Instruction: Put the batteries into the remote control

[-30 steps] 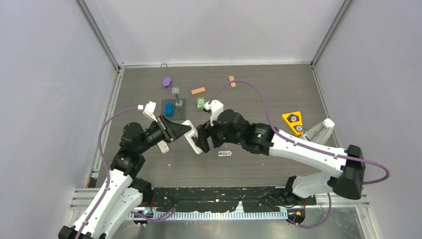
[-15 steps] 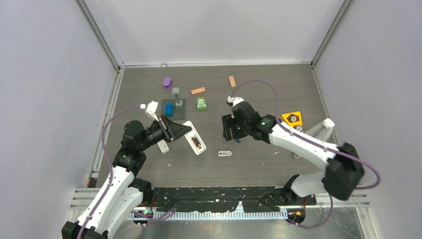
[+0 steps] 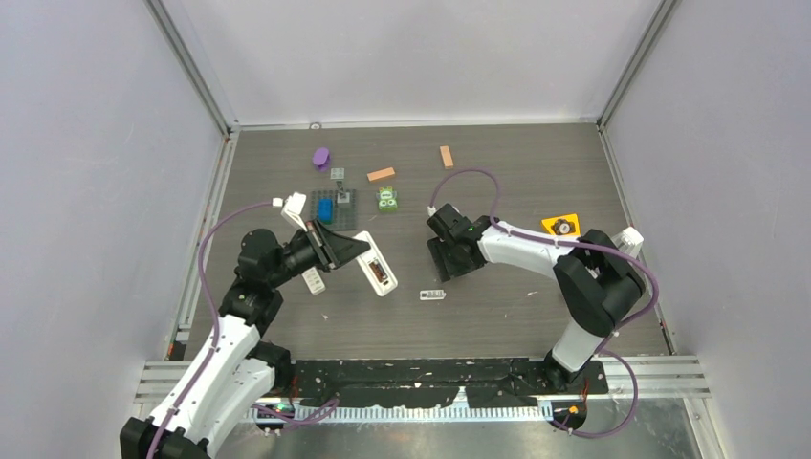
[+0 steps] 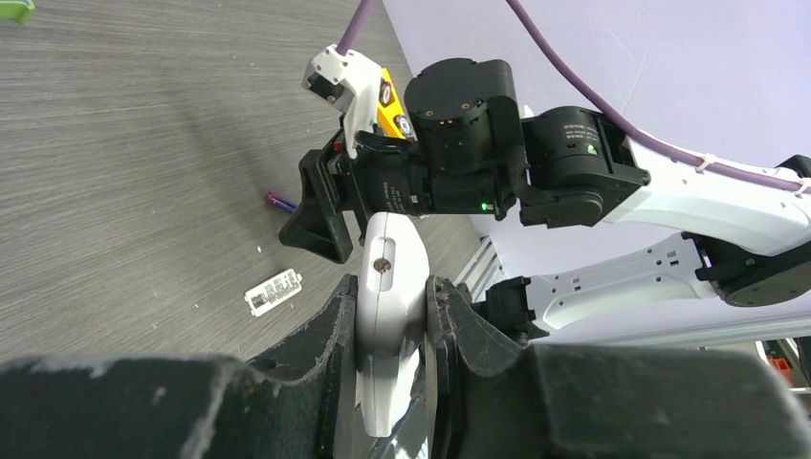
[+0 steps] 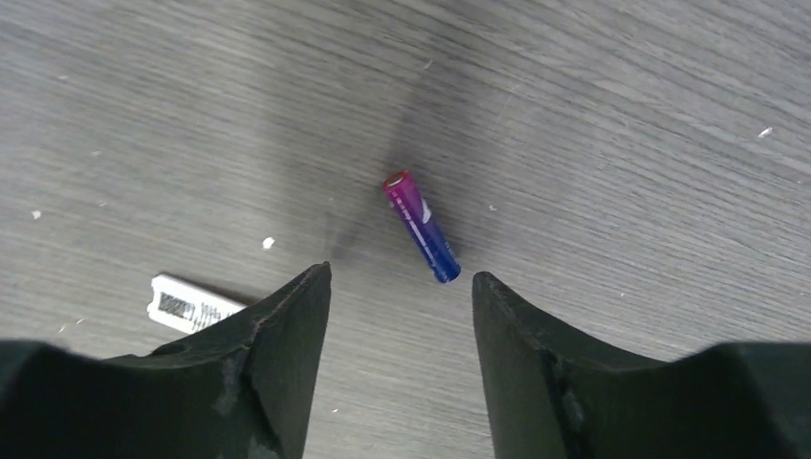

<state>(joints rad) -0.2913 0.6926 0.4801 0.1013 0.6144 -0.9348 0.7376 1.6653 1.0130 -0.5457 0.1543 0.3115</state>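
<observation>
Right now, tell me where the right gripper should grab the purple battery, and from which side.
Grip the purple battery at mid-length, across its round sides, coming straight down. It lies flat on the table, slanted beyond the right gripper, whose jaws stand open; a slight wrist turn should square them to it.

Top view looks down on table (image 3: pixel 516 153); close wrist views share purple battery (image 5: pixel 421 225)

Grey wood-grain table (image 3: pixel 516 316), purple battery (image 5: pixel 422 227), small white piece (image 3: pixel 432 295), orange blocks (image 3: pixel 381 174), purple lump (image 3: pixel 320 158)
</observation>
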